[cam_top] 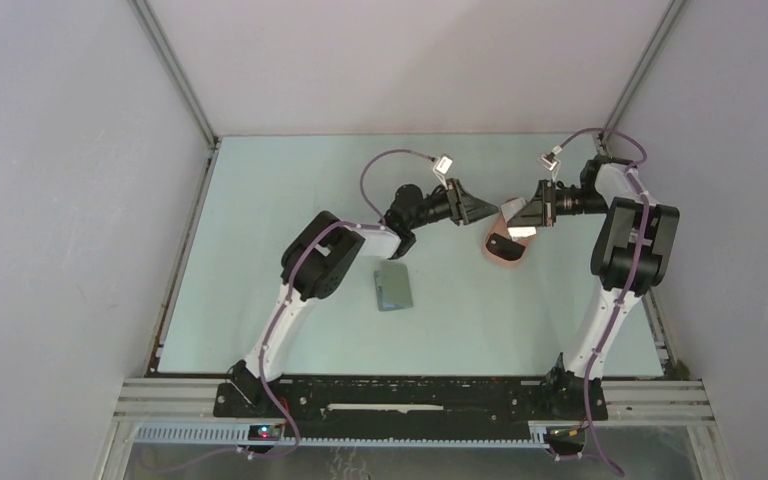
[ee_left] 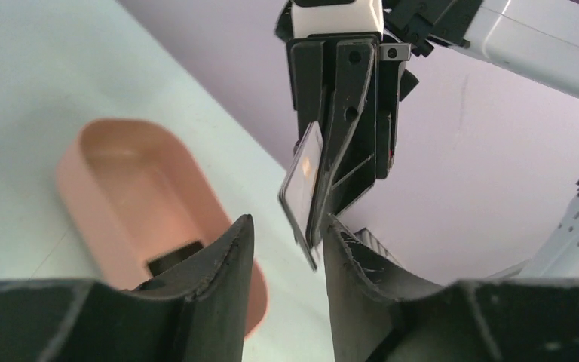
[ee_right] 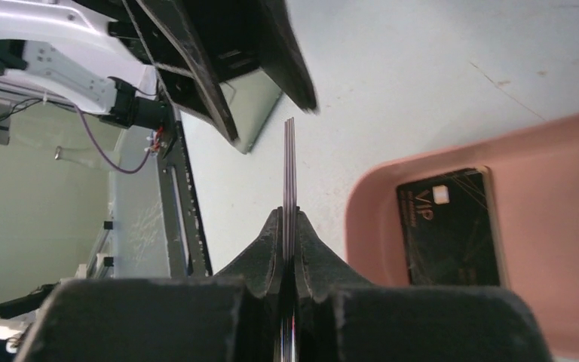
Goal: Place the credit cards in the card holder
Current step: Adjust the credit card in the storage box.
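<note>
the right gripper [ee_right: 289,226] clamps the silvery credit card [ee_right: 289,166] edge-on while the left gripper [ee_left: 288,226] stands half-open, empty, astride its free end, seemingly a hand-over to put it into the pink tray.

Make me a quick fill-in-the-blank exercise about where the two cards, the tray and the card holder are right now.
1. The black card lies inside the ____ tray.
2. The right gripper is shut on the silvery card, and the left gripper facing it has its jaws ____.
3. The card holder lies flat on the table, nearer the ____ arm.

Missing words: pink; open; left
</note>
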You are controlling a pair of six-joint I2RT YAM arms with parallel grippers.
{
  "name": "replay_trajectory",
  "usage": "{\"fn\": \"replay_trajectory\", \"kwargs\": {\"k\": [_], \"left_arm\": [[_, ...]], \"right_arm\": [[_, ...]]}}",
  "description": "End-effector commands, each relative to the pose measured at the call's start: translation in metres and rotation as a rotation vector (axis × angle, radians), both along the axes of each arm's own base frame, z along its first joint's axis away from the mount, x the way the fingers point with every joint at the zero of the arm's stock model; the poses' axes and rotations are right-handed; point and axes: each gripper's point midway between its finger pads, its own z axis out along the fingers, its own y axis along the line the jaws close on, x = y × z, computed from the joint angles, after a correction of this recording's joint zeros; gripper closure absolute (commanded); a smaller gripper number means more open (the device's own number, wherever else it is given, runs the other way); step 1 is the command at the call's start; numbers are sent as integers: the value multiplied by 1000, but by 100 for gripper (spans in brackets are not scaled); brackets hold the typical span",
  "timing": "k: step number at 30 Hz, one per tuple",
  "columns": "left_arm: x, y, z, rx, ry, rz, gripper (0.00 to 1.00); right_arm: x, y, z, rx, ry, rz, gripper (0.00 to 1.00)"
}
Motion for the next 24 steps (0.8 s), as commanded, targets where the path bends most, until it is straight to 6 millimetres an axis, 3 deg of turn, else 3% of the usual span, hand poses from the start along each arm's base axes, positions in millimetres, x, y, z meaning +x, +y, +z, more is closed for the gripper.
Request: {"fn": "replay_trajectory", "kwargs": {"k": [1, 6, 15, 17, 18, 24], "left_arm": [[13, 47, 58, -28, -117, 170, 54], [-4, 84, 68, 21, -175, 248, 52], [-58, 151, 78, 122, -279, 394, 50], [-72, 167, 90, 127, -307, 419, 50], [-76, 172, 85, 144, -304, 428, 50], [-111, 212, 102, 180, -366, 497, 50]], "right_arm": [[13, -19, -9, -65, -25, -91, 98], [31, -38, -34, -193, 69, -290, 100], [54, -25, -47, -267, 231, -508, 100], [57, -25, -51, -308, 268, -570, 100], [59, -26, -54, -330, 290, -604, 100], [64, -29, -55, -350, 340, -734, 100]]}}
